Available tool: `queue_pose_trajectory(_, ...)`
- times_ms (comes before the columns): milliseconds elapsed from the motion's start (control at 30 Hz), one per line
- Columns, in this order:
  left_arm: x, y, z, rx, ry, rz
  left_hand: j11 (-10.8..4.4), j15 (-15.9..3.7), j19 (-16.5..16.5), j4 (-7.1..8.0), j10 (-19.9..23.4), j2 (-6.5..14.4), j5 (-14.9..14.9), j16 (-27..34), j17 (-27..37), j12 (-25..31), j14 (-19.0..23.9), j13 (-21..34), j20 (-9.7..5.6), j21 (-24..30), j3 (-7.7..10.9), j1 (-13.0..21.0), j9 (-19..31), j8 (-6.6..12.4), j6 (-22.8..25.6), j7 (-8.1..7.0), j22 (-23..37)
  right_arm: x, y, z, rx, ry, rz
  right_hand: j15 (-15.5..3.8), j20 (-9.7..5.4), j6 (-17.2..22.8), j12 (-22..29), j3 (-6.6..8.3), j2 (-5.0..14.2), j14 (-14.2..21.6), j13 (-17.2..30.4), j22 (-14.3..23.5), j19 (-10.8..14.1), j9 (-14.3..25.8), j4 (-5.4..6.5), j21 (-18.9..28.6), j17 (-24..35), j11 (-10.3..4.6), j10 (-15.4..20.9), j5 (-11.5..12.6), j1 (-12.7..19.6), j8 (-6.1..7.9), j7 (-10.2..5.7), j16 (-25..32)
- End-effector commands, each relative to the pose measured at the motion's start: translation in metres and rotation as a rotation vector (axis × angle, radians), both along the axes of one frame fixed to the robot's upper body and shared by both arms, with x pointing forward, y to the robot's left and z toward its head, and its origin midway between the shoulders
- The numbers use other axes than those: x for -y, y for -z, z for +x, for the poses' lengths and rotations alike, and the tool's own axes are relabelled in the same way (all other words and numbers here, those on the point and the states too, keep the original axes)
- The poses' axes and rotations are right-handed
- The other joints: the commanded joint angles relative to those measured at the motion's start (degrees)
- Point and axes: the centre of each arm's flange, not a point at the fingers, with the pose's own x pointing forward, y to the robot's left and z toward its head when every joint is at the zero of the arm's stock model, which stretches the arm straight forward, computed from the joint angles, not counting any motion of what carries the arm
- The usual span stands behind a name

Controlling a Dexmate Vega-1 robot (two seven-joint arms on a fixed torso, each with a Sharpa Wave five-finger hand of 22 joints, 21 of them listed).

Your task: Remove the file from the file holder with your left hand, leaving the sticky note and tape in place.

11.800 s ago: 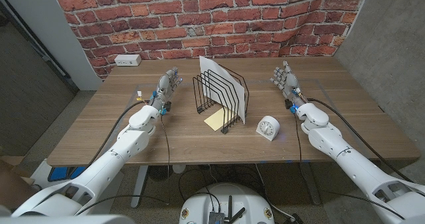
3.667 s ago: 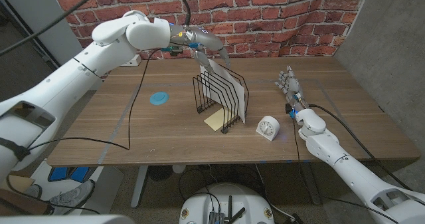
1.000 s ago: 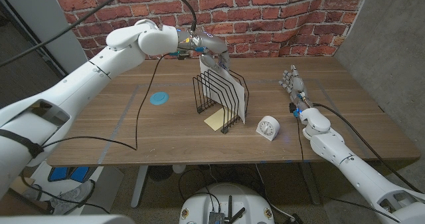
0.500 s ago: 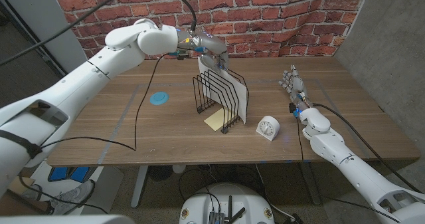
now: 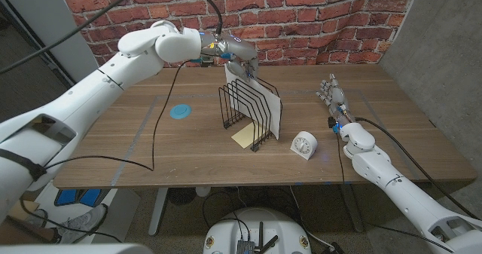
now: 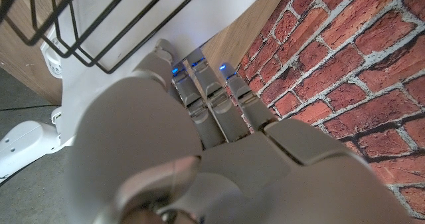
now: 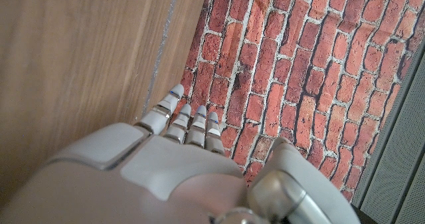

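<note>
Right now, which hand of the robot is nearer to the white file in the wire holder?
Left. The left hand is at the top edge of the file, above the holder. The right hand stands apart at the table's right side.

Setting: you are working in a robot test bay dressed as an office corner, not a lived-in room. The long wooden table with a brown plank top (image 5: 113, 145) stands on bare metal legs against a red brick-pattern wall (image 5: 301, 20) at the far side, with a grey panel wall (image 5: 444, 50) on the right. A white power strip (image 5: 144, 68) sits at the far left of the table. Desk goods mark the office theme: a black wire file holder (image 5: 248, 111), a yellow sticky note pad (image 5: 243, 137), a white timer (image 5: 304, 145). A round blue marker (image 5: 179, 111) is stuck on the tabletop. Black cables (image 5: 158, 126) trail over the table.
</note>
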Motion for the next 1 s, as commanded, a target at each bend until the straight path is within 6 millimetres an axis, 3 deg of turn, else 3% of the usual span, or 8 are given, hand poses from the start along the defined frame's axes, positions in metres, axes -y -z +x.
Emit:
queue_pose_trajectory(33,0.000,0.002,-0.002,0.017,0.002,-0.009,-0.02,-1.61,1.05,0.03,1.20,0.26,-0.13,0.42,0.20,0.40,1.01,0.43,-8.71,0.51,-0.44,0.99,0.14,0.32,1.00,0.31,0.33,0.001,0.002,-0.003,0.000,0.001,0.003,0.18,0.20,0.45,0.03,0.34,1.39,0.38,-0.06,0.19,0.52,0.21,0.02,-0.13,0.15,0.07,0.22,0.50,-0.67,0.10,-0.19,0.33)
queue_pose_trajectory(1000,-0.006,-0.016,-0.022,0.033,-0.013,-0.040,-0.05,-1.63,1.64,0.10,1.58,0.06,-0.10,0.22,0.15,0.14,1.70,0.43,-8.76,0.46,-1.02,1.68,0.18,-0.04,1.20,-0.08,0.34,0.002,0.002,-0.007,0.010,-0.007,-0.002,0.22,0.29,0.70,-0.01,0.56,1.34,0.31,-0.07,0.20,0.54,0.21,0.03,-0.14,-0.08,0.06,0.15,0.45,-0.74,0.15,-0.09,0.38)
